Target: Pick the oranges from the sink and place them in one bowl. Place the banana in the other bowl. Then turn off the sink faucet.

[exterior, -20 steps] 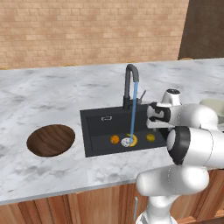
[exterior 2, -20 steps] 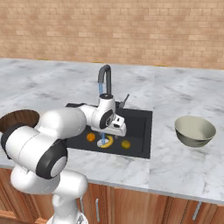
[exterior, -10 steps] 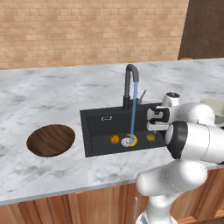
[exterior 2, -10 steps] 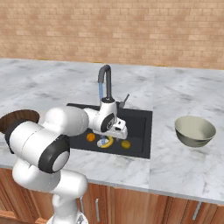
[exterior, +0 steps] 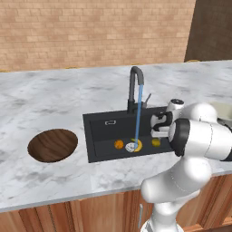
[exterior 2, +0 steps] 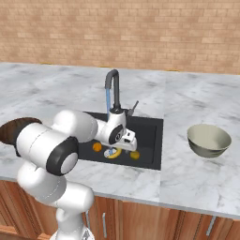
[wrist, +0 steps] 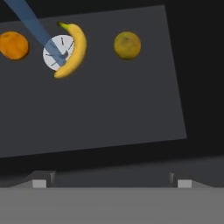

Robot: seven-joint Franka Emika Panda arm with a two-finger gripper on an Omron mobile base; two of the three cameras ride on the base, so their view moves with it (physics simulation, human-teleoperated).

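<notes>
The first step is in hand: reaching for an orange. The tool (exterior 2: 131, 139) hangs over the black rectangular sink (exterior: 102, 131), its fingers spread wide and holding nothing. On the basin floor, toward the sink's back wall, lie the bright orange round fruit (wrist: 13, 45), the curved yellow banana (wrist: 72, 50) across the silver drain (wrist: 54, 51), and the duller yellow-green orange (wrist: 127, 44). Water runs from the dark gooseneck faucet (exterior: 134, 88). Next the tool likely must drop and centre on the yellow-green orange, then carry it to the dark brown wooden bowl (exterior: 52, 144).

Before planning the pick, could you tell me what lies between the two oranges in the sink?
The banana, curved against the silver drain, lies between the bright orange and the duller orange, in the hand view.
</notes>
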